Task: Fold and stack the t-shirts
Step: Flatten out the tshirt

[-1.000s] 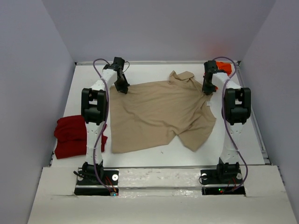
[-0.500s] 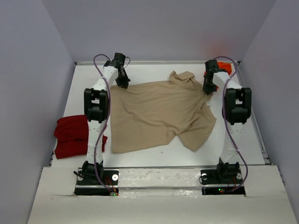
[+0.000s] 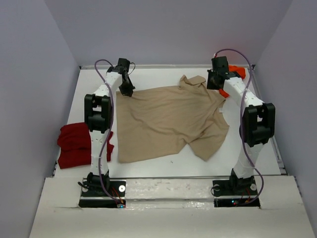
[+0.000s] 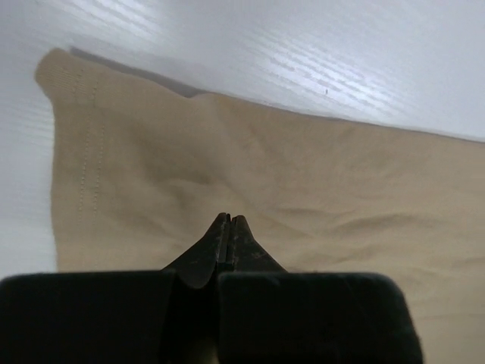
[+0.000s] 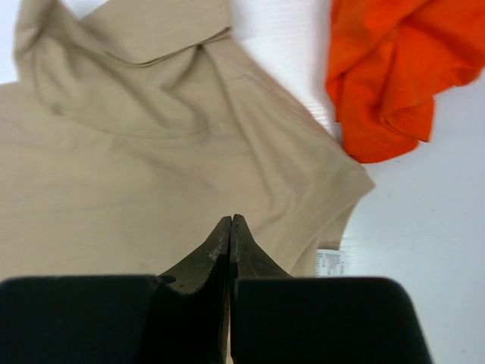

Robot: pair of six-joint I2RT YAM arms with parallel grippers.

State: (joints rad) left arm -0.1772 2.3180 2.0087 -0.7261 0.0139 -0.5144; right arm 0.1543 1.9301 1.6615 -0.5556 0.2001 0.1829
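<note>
The tan collared t-shirt (image 3: 168,119) lies spread flat on the middle of the white table (image 3: 153,77), collar at the right. My left gripper (image 3: 127,91) is shut and empty over its back left corner; the left wrist view shows the shut tips (image 4: 229,218) just above the tan cloth (image 4: 303,182). My right gripper (image 3: 213,84) is shut and empty over the shirt's right shoulder; its tips (image 5: 230,218) hover above tan cloth (image 5: 136,152) near the back sleeve. The orange t-shirt (image 3: 237,72) lies crumpled at the back right, also in the right wrist view (image 5: 386,68). The dark red t-shirt (image 3: 74,144) lies folded at the left.
Grey walls close in the table on the left, back and right. A white label (image 5: 330,262) sticks out at the tan shirt's collar. The arm bases (image 3: 104,188) stand at the near edge.
My right gripper has moved back and to the left, from the tan shirt's back right corner to the shoulder by the back sleeve. My left gripper has shifted slightly at the back left corner. The shirts lie as before.
</note>
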